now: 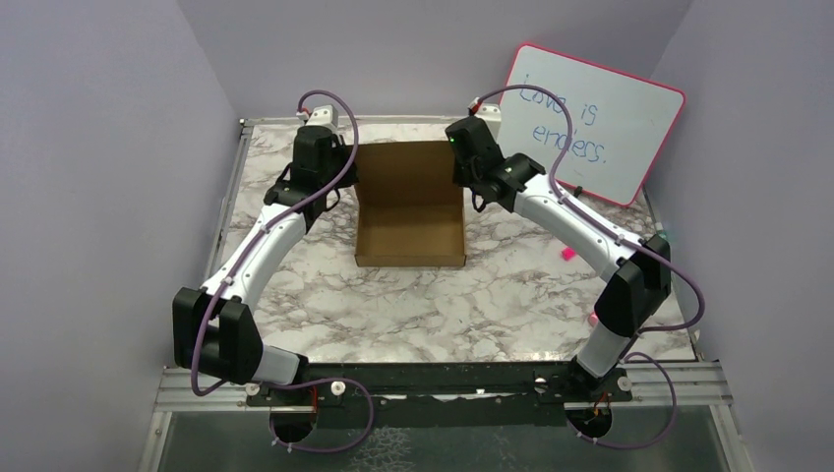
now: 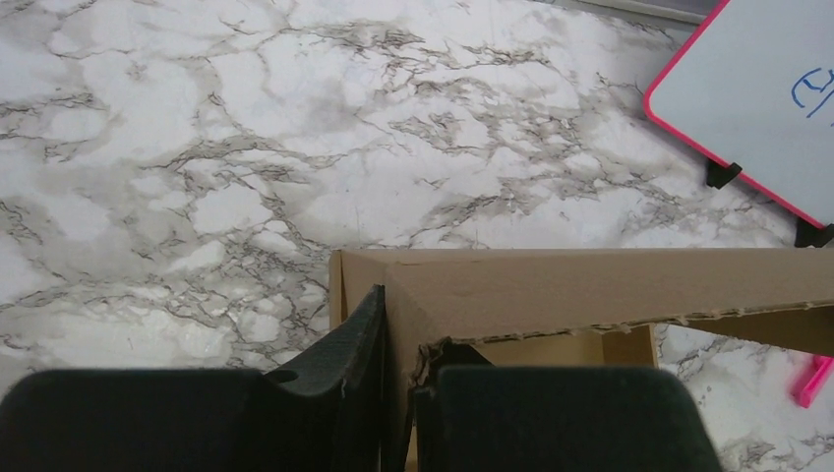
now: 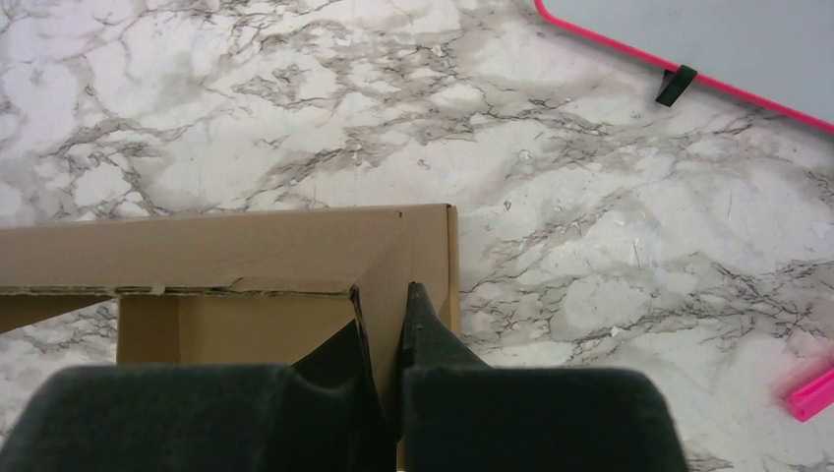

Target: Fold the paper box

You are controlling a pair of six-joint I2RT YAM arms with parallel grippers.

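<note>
White, grey-veined marble bench (image 1: 443, 305) fills the view, and the shallow brown cardboard paper box (image 1: 410, 236) sits at its middle toward the far side, tall back flap standing upright! Left gripper (image 2: 398, 334) is pinched nearly closed on the back flap's left edge, and right gripper (image 3: 384, 324) is clamped tight on the right edge opposite.
</note>
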